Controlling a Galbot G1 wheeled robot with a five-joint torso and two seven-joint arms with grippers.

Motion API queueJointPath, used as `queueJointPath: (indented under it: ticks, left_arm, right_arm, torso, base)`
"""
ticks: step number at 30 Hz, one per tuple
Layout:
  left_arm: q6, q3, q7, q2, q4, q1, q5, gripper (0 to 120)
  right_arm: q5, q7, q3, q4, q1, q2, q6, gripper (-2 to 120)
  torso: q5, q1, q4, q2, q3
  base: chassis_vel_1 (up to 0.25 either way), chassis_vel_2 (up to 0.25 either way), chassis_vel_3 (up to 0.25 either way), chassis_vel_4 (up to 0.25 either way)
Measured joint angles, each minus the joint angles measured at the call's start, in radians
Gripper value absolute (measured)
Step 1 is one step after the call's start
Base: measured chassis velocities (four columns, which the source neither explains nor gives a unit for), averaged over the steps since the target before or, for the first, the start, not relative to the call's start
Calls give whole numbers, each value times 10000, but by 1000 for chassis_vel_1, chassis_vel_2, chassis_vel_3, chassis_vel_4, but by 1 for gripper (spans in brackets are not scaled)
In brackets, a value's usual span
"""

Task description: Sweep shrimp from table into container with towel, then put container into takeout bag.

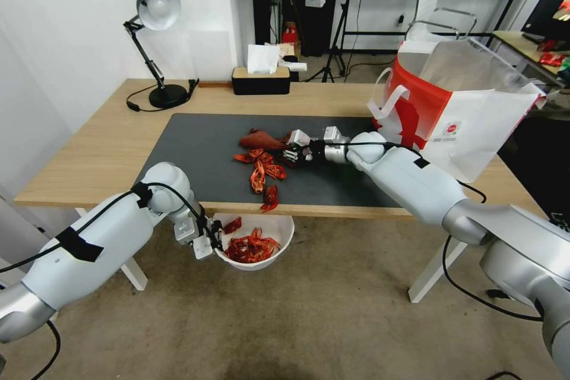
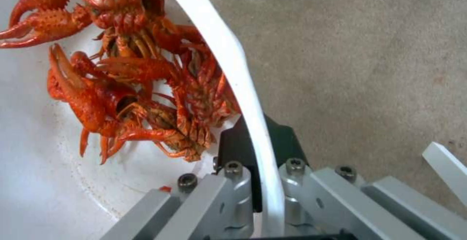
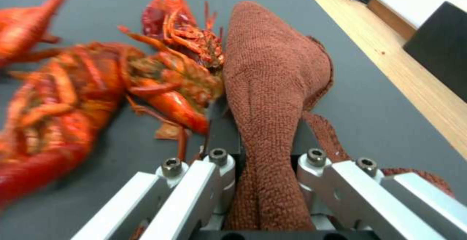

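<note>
Several red-orange shrimp point(image 1: 261, 169) lie on the dark mat of the table point(image 1: 107, 148), trailing toward its front edge; they sit close beside the towel point(image 3: 272, 86) in the right wrist view. My right gripper point(image 1: 292, 149) is shut on the rust-brown towel point(image 1: 261, 140), low over the mat just right of the shrimp point(image 3: 146, 83). Below the front edge, my left gripper point(image 1: 212, 241) is shut on the rim of the white container point(image 1: 279, 237), held in the air. More shrimp point(image 2: 131, 86) lie inside the container point(image 2: 243, 83). The takeout bag point(image 1: 469, 107) stands open on the table's right end.
A black desk lamp point(image 1: 155, 47) stands at the table's back left and a black tissue box point(image 1: 261, 78) at the back middle. Beige floor lies under the container. White table legs point(image 1: 433, 273) stand below the left and right sides.
</note>
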Motion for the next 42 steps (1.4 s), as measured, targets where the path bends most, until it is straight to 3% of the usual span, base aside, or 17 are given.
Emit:
queueJointPath:
  ticks: [42]
  left_arm:
    - [-174, -173, -254, 83, 181, 99, 118, 0]
  right_arm:
    - [410, -899, -104, 1784, -631, -714, 12, 9]
  torso:
    - [0, 1, 0, 1, -1]
  base:
    - [0, 0, 0, 0]
